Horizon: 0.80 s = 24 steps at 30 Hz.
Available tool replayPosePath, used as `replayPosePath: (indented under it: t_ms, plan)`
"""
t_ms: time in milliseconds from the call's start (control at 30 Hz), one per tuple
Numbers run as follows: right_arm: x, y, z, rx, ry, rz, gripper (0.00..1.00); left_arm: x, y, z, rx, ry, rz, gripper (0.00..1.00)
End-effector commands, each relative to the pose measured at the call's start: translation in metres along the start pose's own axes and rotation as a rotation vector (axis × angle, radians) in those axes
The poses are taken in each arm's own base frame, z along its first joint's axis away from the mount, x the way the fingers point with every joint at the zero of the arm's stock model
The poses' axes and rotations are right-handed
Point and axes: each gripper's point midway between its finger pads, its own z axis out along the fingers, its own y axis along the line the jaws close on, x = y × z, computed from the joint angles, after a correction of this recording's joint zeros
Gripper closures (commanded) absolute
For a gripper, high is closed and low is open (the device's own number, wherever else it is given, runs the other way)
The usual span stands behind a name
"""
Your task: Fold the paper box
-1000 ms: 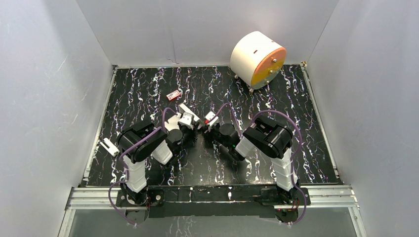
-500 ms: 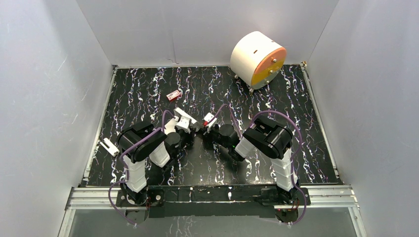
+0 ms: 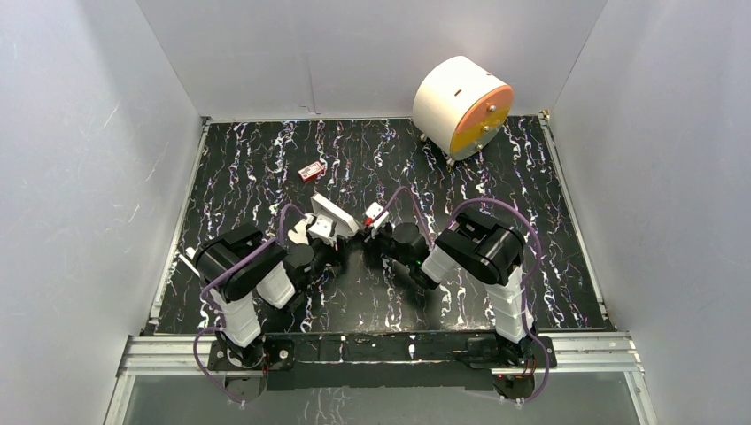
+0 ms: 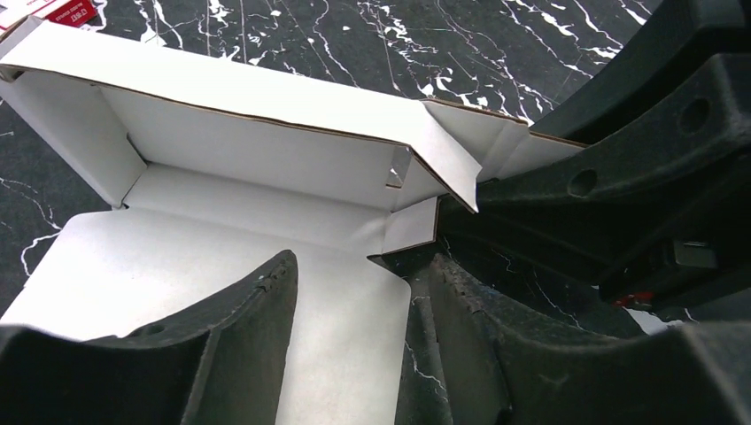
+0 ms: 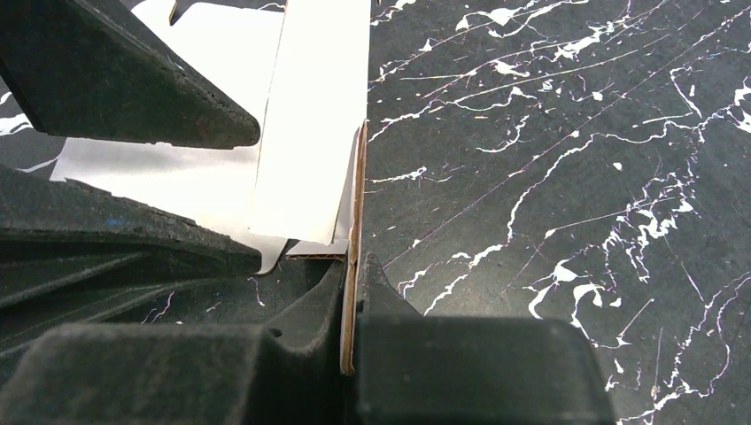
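While the paper box [image 3: 335, 215] stands half-formed between the grippers | right gripper [image 5: 352, 288] pinches a flap edge | left gripper [image 4: 352, 305] jaws apart over its base | step: raising walls | next likely: tuck tabs inward

Top view looks down from behind on the whole black marbled table [image 3: 549, 221]; both wrist views closely share the white cardboard box [image 4: 248, 168].

black arms [image 3: 483, 248] with white ribbed links [image 3: 507, 310], purple cables [image 3: 500, 204], matte black fingers [image 4: 221, 354].
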Motion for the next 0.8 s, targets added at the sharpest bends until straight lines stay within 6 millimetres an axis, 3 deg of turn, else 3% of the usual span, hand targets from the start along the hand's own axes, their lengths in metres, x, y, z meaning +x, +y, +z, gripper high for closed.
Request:
replayPosePath:
  t_ms: [0,333,767]
  plan:
    - [0.000,0.007,-0.003,-0.029,0.011,0.007,1.00,-0.046,-0.012,0.010,0.053,-0.172,0.013,0.44]
    - [0.000,0.009,-0.003,-0.043,0.011,0.007,1.00,-0.043,-0.011,0.028,0.029,-0.170,0.045,0.43]
    - [-0.002,0.010,-0.004,-0.047,0.007,0.007,1.00,-0.044,0.017,0.033,-0.143,-0.176,-0.019,0.74]
